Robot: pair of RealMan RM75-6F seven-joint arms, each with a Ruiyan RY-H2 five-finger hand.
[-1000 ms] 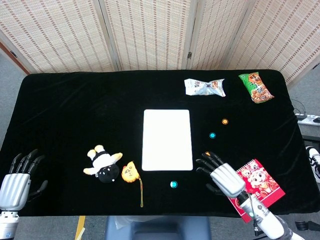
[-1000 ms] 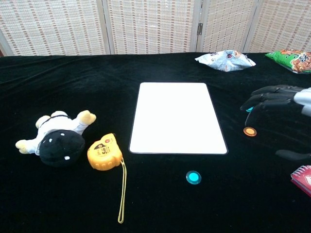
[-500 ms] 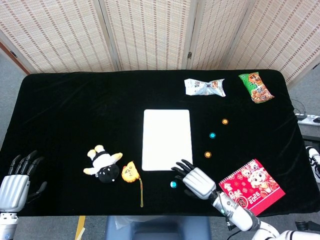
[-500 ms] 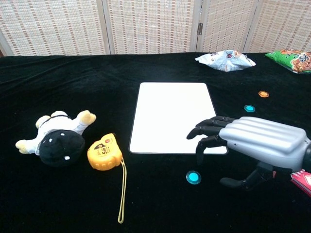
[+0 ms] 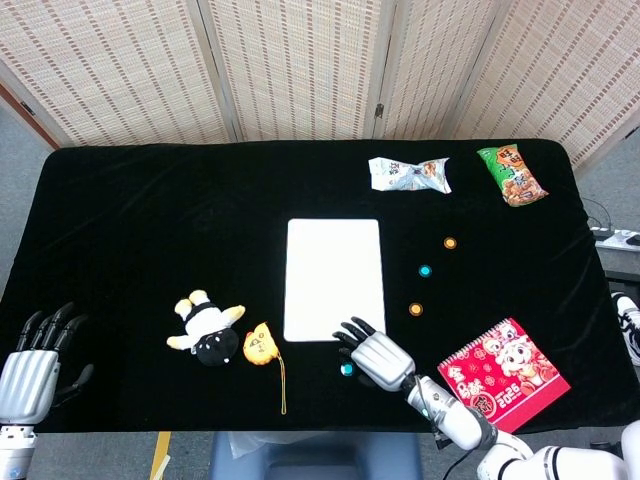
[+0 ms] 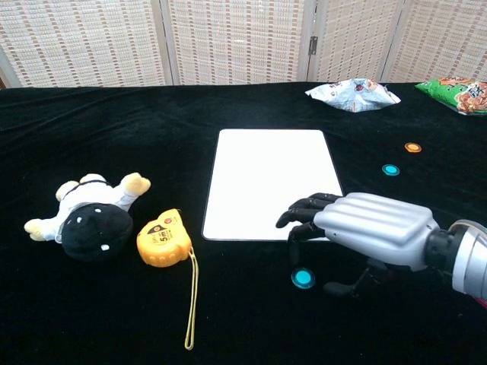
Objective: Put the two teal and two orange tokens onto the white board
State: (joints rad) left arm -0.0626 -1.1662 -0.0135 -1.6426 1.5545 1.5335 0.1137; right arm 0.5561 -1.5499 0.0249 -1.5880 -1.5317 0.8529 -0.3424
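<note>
The white board (image 5: 334,280) (image 6: 278,182) lies flat mid-table. One teal token (image 5: 346,369) (image 6: 303,277) sits just in front of the board's near right corner. My right hand (image 5: 375,355) (image 6: 365,232) hovers right beside and above it, fingers apart and curved down, holding nothing; its fingertips overlap the board's near corner. A second teal token (image 5: 425,270) (image 6: 390,169) and two orange tokens (image 5: 450,242) (image 5: 416,309) lie right of the board. In the chest view the far orange token (image 6: 412,147) shows; the nearer one is hidden. My left hand (image 5: 35,360) is open at the near left edge.
A plush toy (image 5: 205,328) (image 6: 87,217) and an orange tape measure (image 5: 259,345) (image 6: 161,239) lie left of the board. Two snack packs (image 5: 408,174) (image 5: 512,175) sit at the far right. A red notebook (image 5: 503,375) lies by the near right edge.
My right hand has swept left from beside the red notebook to the teal token by the board's near right corner, uncovering the nearer orange token. The left hand sank slightly.
</note>
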